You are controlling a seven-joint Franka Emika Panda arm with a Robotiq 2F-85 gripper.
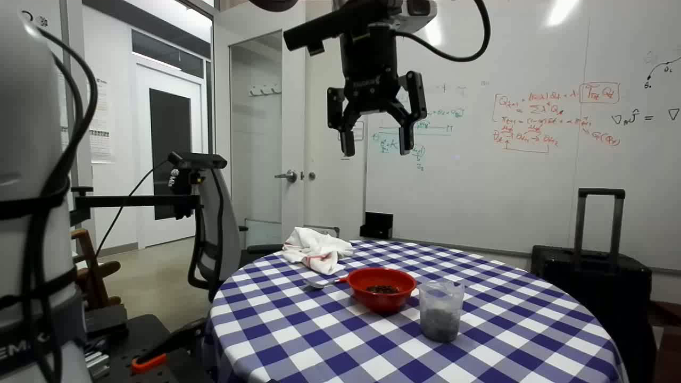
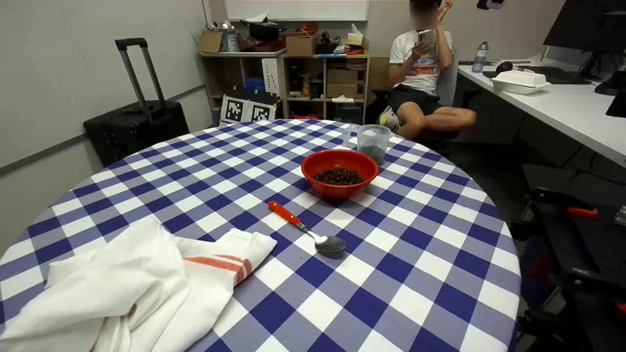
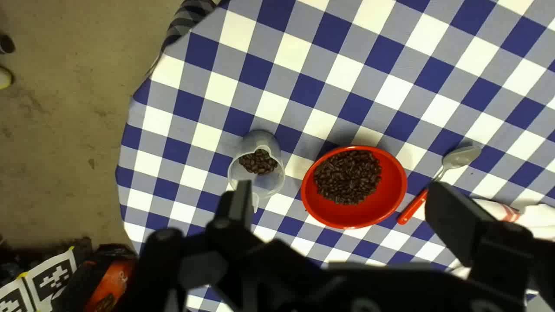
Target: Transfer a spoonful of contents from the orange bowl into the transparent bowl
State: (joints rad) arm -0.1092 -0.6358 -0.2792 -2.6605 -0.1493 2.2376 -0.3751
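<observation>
Wrist view: the gripper (image 3: 340, 201) is released, its fingers (image 3: 240, 201) spread wide, with the red bowl (image 3: 377, 201) of dark brown beans (image 3: 349, 177) below the gap between them. Below, toward one finger, the transparent plastic jug (image 3: 264, 181) stands just beside the bowl, also holding beans; toward the other finger, the red-handled spoon (image 3: 455, 159) lies near the bowl, with the white towel (image 3: 537, 221) past that finger. In an exterior view the gripper hangs well above the cloth-covered desk (image 1: 511, 319)

Whiteboard (image 1: 468, 186): red "Qt+1" formula, boxed term; black "∇…Ĵ = ∇"; teal "K"; rest too faint | white robot base (image 1: 16, 250): "EM" at view edge | marker sheets (image 2: 234, 110): black-and-white square codes
</observation>
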